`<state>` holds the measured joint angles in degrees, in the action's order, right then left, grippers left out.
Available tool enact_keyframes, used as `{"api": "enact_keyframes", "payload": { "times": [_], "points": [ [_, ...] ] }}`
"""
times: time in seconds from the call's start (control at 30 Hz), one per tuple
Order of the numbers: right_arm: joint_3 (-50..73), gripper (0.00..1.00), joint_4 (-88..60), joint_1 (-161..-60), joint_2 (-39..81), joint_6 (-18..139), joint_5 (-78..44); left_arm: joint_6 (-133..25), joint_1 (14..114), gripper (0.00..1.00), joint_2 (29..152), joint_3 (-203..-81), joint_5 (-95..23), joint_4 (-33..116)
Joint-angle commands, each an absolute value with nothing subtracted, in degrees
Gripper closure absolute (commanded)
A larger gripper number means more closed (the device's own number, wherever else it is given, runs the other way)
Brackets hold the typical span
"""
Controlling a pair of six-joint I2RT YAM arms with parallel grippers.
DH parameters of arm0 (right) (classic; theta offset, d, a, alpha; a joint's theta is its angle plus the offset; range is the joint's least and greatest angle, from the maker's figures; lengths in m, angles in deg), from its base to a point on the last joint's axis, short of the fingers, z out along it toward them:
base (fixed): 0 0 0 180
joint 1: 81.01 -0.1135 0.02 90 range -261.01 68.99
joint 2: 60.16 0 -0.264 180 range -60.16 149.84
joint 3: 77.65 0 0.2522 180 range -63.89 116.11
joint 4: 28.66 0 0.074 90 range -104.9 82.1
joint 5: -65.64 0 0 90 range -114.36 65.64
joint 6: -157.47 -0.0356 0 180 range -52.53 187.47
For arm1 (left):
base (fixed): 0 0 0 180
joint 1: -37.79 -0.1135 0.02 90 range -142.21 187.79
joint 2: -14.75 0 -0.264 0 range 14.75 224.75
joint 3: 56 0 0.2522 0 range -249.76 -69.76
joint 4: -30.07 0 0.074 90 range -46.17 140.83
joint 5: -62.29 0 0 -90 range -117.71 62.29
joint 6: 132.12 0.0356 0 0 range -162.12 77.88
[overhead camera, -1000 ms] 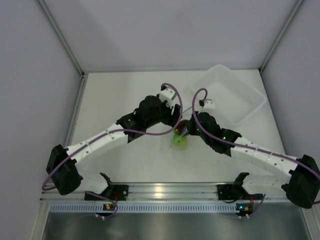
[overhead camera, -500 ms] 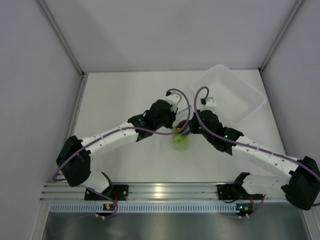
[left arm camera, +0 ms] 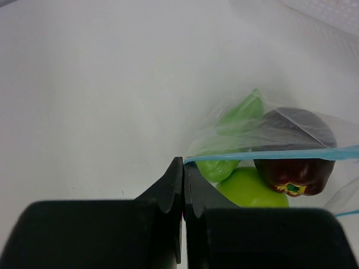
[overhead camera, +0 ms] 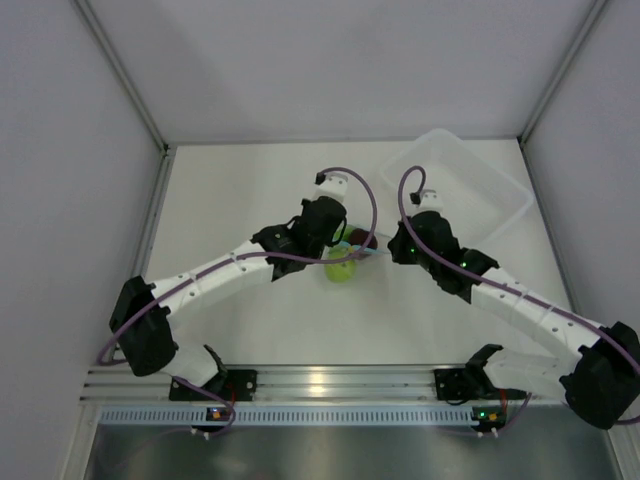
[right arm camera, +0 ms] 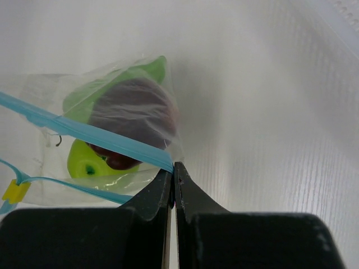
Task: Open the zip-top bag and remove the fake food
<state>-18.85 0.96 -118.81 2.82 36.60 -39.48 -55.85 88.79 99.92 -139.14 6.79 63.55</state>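
The zip-top bag (overhead camera: 347, 258) hangs between my two grippers above the table, clear plastic with a light blue zipper strip (left arm camera: 269, 153). Inside it is the fake food: a yellow-green apple (left arm camera: 251, 190), a dark red-brown round piece (left arm camera: 294, 168) and an elongated green piece (left arm camera: 238, 115). My left gripper (left arm camera: 184, 162) is shut on one end of a zipper strip. My right gripper (right arm camera: 173, 166) is shut on the other end of the same strip (right arm camera: 84, 131). In the right wrist view the two strips stand apart, with a yellow tab (right arm camera: 15, 191) on the lower one. In the top view the grippers (overhead camera: 346, 240) (overhead camera: 386, 250) sit close together.
A white translucent tray (overhead camera: 500, 215) stands at the back right, just beyond the right gripper, and its edge (left arm camera: 331, 14) shows in the left wrist view. White walls enclose the table on three sides. Both arms reach in from the near rail.
My left gripper has closed on the bag's zipper strip. The bag and fruit have shifted a little to the left and back, and the right gripper has drawn slightly to the right.
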Motion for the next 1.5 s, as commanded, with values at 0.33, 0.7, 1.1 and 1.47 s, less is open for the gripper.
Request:
{"api": "enact_keyframes", "payload": {
  "times": [0.33,0.7,1.1,1.47],
  "points": [
    [-20.82,0.98,-3.83,-115.99,6.11,37.67,-28.50,-60.39,91.66,1.00,97.71,-142.44,4.28,68.61],
    [-18.10,0.75,0.83,-116.07,-0.83,38.20,-26.56,-69.27,94.04,1.00,105.62,-147.36,6.83,68.79],
    [-22.23,0.68,-8.66,-121.78,-2.16,27.40,-26.36,-82.19,94.22,1.00,108.18,-148.60,8.50,68.70],
    [-21.26,0.51,-14.46,-125.04,8.74,20.36,-36.57,-90.28,94.39,1.00,104.67,-142.27,11.75,68.52]
  ]
}}
